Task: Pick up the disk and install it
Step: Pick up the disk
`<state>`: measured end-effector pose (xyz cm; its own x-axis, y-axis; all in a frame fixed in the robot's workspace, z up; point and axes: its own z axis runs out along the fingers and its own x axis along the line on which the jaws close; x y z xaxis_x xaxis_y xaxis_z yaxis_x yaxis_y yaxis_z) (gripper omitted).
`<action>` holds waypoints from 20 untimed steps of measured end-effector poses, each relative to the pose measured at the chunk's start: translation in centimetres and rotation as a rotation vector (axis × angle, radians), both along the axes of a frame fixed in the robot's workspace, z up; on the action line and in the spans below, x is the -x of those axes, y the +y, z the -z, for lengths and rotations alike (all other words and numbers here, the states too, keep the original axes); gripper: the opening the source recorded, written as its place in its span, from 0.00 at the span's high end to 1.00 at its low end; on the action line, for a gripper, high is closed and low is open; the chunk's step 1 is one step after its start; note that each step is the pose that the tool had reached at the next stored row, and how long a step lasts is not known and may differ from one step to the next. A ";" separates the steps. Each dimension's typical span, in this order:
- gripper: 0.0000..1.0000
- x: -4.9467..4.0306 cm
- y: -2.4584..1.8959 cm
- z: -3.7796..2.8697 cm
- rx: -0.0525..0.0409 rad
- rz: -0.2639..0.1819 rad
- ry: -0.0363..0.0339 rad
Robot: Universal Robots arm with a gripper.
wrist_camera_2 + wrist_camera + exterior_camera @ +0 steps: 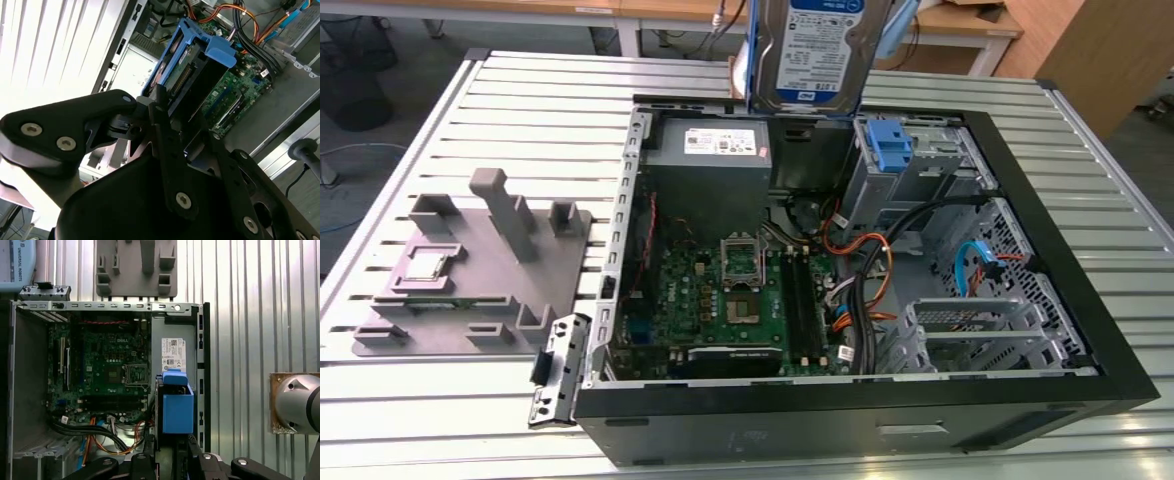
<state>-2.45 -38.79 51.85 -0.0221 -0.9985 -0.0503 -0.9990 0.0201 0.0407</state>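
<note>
Holding the disk clamped upright in my gripper, high above the open computer case; its blue bracket end points down toward the grey power supply.

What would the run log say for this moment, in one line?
pincer: shut on disk | disk: held above open computer case | install: not yet done

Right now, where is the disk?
In the exterior view the disk hangs upright at the top edge, above the open computer case, nearest its grey power supply.
</note>
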 end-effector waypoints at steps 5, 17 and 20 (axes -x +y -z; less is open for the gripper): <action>0.65 0.00 -0.94 0.01 0.0001 0.000 0.0000; 0.65 0.00 -4.03 0.07 0.0000 0.000 0.0000; 0.65 0.00 -4.75 0.08 0.0001 0.000 0.0000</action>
